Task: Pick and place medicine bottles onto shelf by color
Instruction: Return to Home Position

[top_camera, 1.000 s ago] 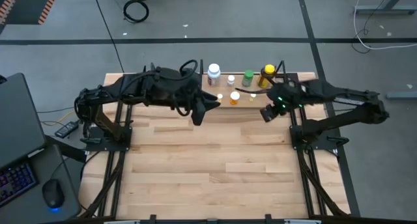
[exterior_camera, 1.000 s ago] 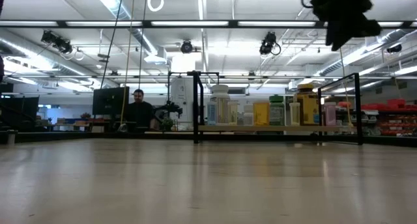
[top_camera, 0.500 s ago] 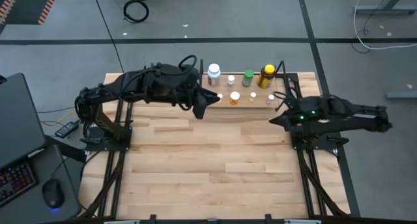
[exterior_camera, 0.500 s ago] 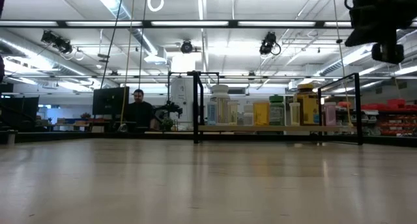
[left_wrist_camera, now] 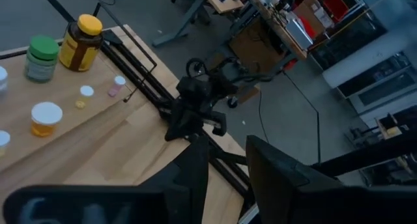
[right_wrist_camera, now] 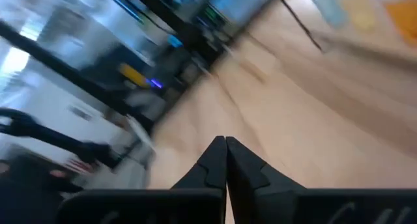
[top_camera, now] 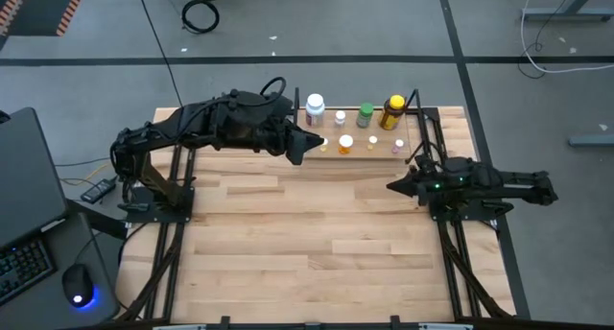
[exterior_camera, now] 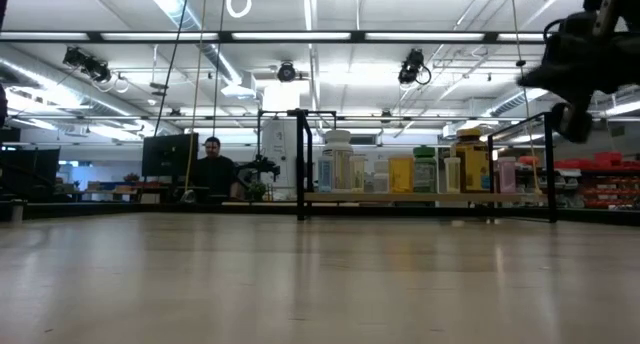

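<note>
Light-wood shelf [top_camera: 384,135] at the far edge of the table [top_camera: 317,244] carried the medicine bottles [top_camera: 345,143] in two rows. Left gripper [top_camera: 312,144], fingers parted and empty, hung beside the shelf's left end. Right gripper [top_camera: 393,187], fingers pressed together on nothing, lay near its arm's base. Homing probably called for raising the left arm clear of the bottles before folding back.

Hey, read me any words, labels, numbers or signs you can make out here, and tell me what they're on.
No text in any view can be read.
white labelled bottle on the shelf: print too small to read.
yellow bottle: label too blurred to read.
</note>
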`<action>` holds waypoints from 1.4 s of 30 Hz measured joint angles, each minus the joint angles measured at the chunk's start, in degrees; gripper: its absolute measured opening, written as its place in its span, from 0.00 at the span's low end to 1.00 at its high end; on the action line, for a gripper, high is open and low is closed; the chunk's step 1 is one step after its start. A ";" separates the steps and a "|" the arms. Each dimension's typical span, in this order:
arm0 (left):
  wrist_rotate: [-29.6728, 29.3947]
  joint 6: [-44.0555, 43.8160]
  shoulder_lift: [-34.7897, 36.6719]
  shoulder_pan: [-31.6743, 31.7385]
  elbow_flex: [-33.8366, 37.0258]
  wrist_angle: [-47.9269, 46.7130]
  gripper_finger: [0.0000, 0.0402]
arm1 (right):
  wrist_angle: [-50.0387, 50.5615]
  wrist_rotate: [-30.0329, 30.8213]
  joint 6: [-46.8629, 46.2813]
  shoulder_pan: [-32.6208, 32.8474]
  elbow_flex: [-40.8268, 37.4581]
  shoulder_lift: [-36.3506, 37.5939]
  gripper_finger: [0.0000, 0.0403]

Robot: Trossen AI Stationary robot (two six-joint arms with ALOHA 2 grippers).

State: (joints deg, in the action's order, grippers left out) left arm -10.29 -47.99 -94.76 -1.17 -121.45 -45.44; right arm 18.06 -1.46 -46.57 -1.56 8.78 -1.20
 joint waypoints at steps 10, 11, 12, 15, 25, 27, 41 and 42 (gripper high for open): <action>-0.15 -0.33 0.00 1.11 0.00 -1.16 0.27 | -11.57 -0.14 3.25 0.00 -5.69 0.90 0.01; -0.15 -0.28 0.00 1.09 0.00 -1.18 0.27 | -13.51 -0.15 3.92 0.00 -6.16 0.88 0.01; -0.14 0.08 0.00 1.05 0.00 -1.16 0.27 | -15.96 -0.13 4.56 0.00 -6.85 0.89 0.02; -0.09 0.96 0.00 0.85 0.00 -1.18 0.27 | -20.69 -1.77 10.65 0.00 -8.36 0.87 0.03; -0.14 9.50 0.00 1.11 0.00 -1.19 0.27 | -19.90 -7.59 36.22 0.11 -8.25 -0.70 0.02; -0.17 11.49 0.00 1.11 0.00 -1.30 0.26 | -19.83 -7.17 37.71 0.11 -8.25 -2.73 0.02; -0.12 14.14 0.00 -0.50 0.00 -2.02 0.20 | -26.97 -5.33 42.55 0.05 -8.25 -13.04 0.02; -0.12 14.14 0.00 -0.81 0.00 -2.25 0.20 | -27.48 -4.88 42.39 0.04 -8.21 -12.54 0.02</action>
State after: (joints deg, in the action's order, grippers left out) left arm -10.41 -33.85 -94.76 -1.98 -121.45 -47.69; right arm -9.42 -6.34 -4.18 -1.52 0.57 -13.73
